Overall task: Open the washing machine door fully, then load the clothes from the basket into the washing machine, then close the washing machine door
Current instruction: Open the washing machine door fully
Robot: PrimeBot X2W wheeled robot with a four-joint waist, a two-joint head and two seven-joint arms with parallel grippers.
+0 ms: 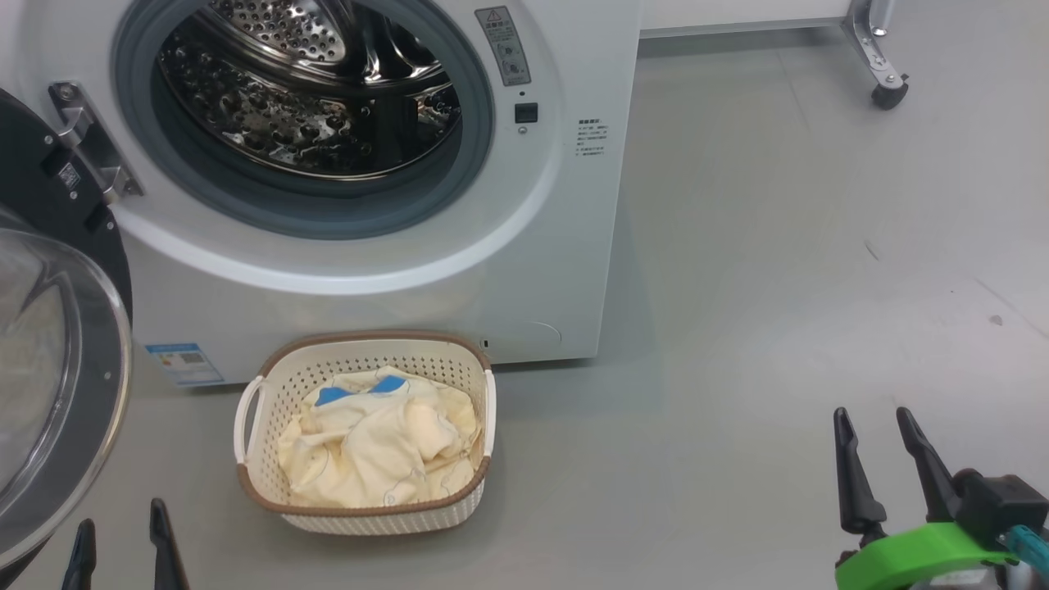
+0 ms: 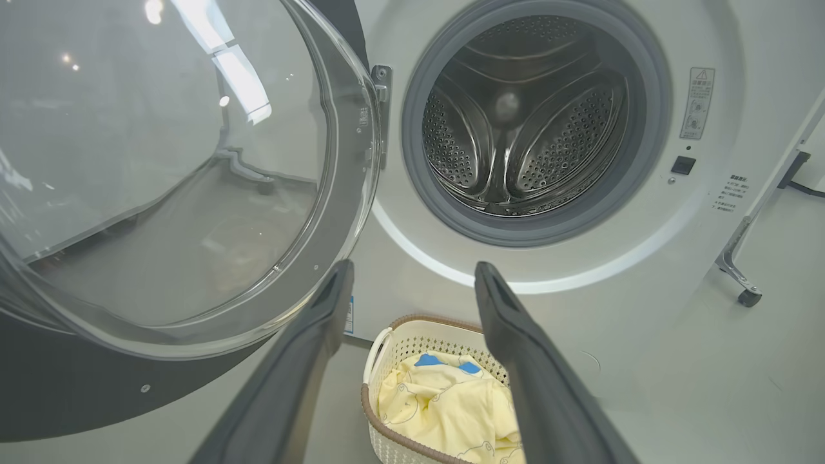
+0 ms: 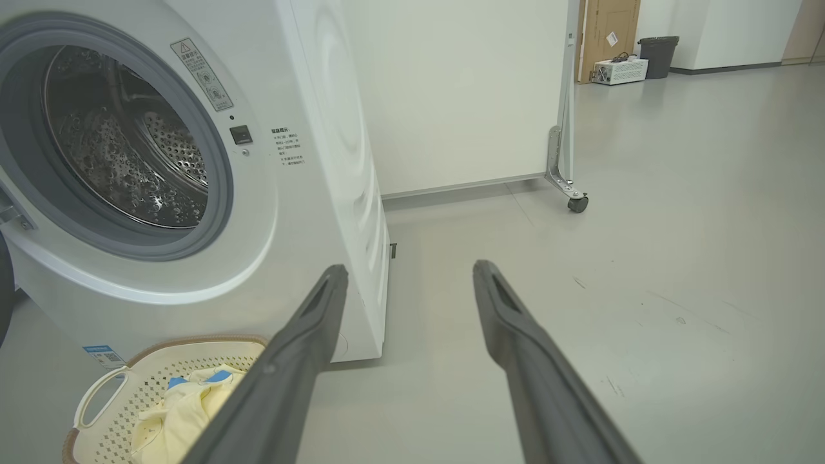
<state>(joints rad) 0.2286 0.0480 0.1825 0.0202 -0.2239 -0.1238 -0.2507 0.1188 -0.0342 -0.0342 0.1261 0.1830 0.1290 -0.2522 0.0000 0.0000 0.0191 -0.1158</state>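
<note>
White washing machine [image 1: 369, 303] is standing with its drum [image 1: 311, 90] exposed, because the washing machine door [image 1: 57, 385] is hanging wide open on the left. The basket [image 1: 369, 338] is sitting on the floor [image 1: 737, 328] just before it, keeping the clothes [image 1: 381, 447] near the opening. The left gripper [image 1: 121, 516] and right gripper [image 1: 870, 414] are hovering low, fingers [image 1: 852, 475] released, grasping nothing.

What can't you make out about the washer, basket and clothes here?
- Top and controls of the washing machine: cut off by the head view's upper edge.
- Print on the warning label: too small to read in the head view.
- Base of the basket: covered by the clothes in the head view.
- Far side of the washing machine door: cut off by the head view's left edge.
</note>
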